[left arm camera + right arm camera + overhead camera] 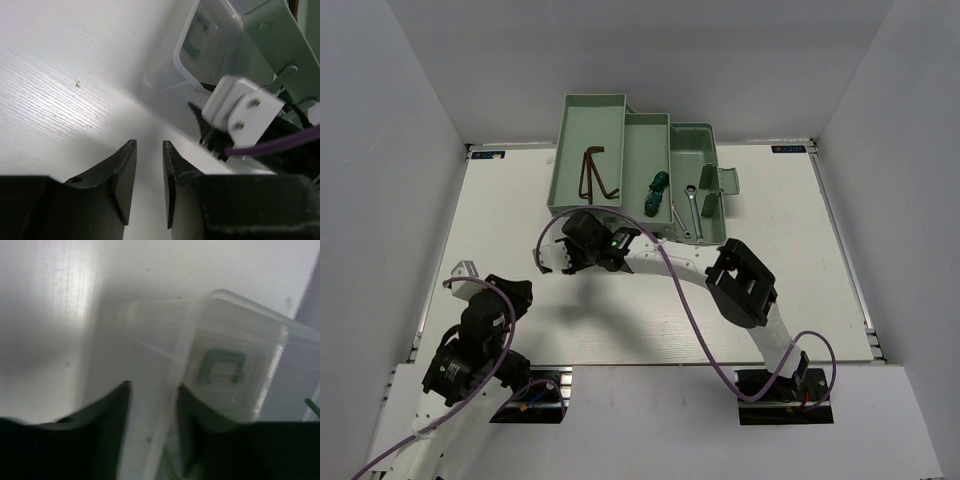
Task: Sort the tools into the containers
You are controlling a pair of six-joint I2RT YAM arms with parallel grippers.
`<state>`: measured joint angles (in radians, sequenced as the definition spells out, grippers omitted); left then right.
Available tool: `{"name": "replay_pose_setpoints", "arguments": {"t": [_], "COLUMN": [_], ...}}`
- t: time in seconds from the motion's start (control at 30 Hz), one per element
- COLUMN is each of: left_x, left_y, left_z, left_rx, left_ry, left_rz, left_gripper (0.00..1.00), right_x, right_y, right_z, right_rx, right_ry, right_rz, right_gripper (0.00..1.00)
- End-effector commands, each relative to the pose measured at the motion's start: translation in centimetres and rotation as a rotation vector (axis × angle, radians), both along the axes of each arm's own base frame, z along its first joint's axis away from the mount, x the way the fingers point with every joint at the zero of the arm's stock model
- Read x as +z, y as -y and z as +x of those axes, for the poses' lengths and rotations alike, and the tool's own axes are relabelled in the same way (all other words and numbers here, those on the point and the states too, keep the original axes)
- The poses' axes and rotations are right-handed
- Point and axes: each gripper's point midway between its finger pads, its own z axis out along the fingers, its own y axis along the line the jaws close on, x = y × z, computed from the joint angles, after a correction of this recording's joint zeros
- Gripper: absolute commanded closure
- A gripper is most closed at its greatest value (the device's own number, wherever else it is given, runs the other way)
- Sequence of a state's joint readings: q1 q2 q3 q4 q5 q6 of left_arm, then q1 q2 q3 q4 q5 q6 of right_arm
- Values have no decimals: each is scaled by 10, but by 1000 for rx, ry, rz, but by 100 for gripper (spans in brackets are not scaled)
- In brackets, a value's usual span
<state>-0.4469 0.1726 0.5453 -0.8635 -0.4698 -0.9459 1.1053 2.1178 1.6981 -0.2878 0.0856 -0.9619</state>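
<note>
Left gripper (149,145): fingers a narrow gap apart with nothing between them, over bare table (60,100). In the top view its arm is folded at lower left, well apart from the toolbox (556,170). I'd count it out of the next move.

Tools, left to right in the top view:
- hex keys (595,177) in the left tray (600,120), long legs running up-down the frame
- two green screwdrivers (655,195) in the middle tray (645,135), lying diagonal
- wrench (688,207) in the base bin (705,165), long axis near up-down

No tool shows loose on the table, so sorting looks done or close to it.

Right gripper (152,387): by far the nearer arm. The top view puts it at frame centre, just below the left tray's lower edge, arm stretched from lower right. Fingers are apart. In the wrist view the rim of the clear lid (240,335) runs bottom-to-top through the gap. The lid body and its green clip (220,367) lie right of the claw. The left finger looks clear of the rim. The right finger is close or touching, but blur hides which. It doesn't look clamped to me.

Key relation: the rim lies roughly parallel to the fingers and between them, so closing would pinch across the lid wall. Thin, slick plastic could slip or flex.
</note>
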Motion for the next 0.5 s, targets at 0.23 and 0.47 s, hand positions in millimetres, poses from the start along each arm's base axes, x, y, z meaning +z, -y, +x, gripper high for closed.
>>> {"name": "replay_pose_setpoints", "arguments": {"t": [0.23,0.47], "left_x": [-72,-141], "left_y": [23,73], "left_z": [14,30], "left_rx": [57,-37], "left_ry": [-186,-266], "left_rz": [-150,-363], "left_gripper": [34,35], "right_x": [56,120], "right_y": [-8,-4], "right_z": [16,8], "right_rx": [-87,-99], "right_ry": [-11,-20], "right_rz": [150,252], "right_gripper": [100,100]}}
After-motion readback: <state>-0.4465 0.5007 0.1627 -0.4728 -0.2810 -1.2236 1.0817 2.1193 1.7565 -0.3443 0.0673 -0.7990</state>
